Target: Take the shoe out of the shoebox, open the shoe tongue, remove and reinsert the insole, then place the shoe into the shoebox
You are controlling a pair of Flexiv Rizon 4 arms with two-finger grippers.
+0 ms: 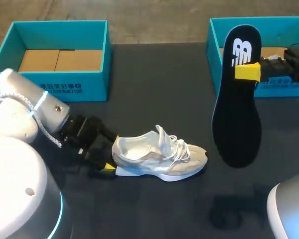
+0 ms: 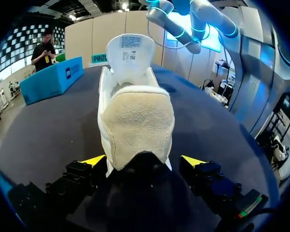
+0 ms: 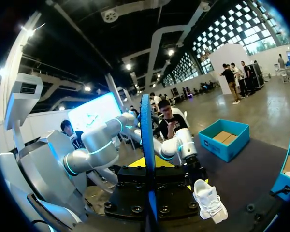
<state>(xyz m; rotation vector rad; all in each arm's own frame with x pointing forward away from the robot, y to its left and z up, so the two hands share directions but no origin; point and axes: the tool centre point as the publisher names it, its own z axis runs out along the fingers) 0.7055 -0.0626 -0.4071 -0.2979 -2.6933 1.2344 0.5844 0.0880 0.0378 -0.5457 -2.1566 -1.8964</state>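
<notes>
The white and cream lace-up shoe (image 1: 159,155) lies on its sole on the dark table top (image 1: 154,79). It is out of both boxes, its toe towards the robot's right. The left gripper (image 1: 107,167) sits at the heel. In the left wrist view its fingers stand wide, one on each side of the heel, and do not grip it. Open like this, they do not pin the shoe (image 2: 135,121) for the other arm's work inside it. The tongue stands upright and the mouth gapes, which suits that work.

The right gripper (image 1: 248,72) is raised above the table, well apart from the shoe. Its fingers are clamped on the black foam insole (image 1: 236,104) near the heel end. The insole hangs lengthwise below, its flat face towards the head camera. In the right wrist view the insole (image 3: 146,140) shows edge-on between the fingers.

By this, the insole is out and the reinsertion is next. The hanging toe end would have to be steered into the open mouth.

The left-hand teal cardboard shoebox (image 1: 65,87) and the right-hand teal cardboard shoebox (image 1: 284,85) stand open at the far corners of the table. The right gripper hangs just in front of the right-hand one.
</notes>
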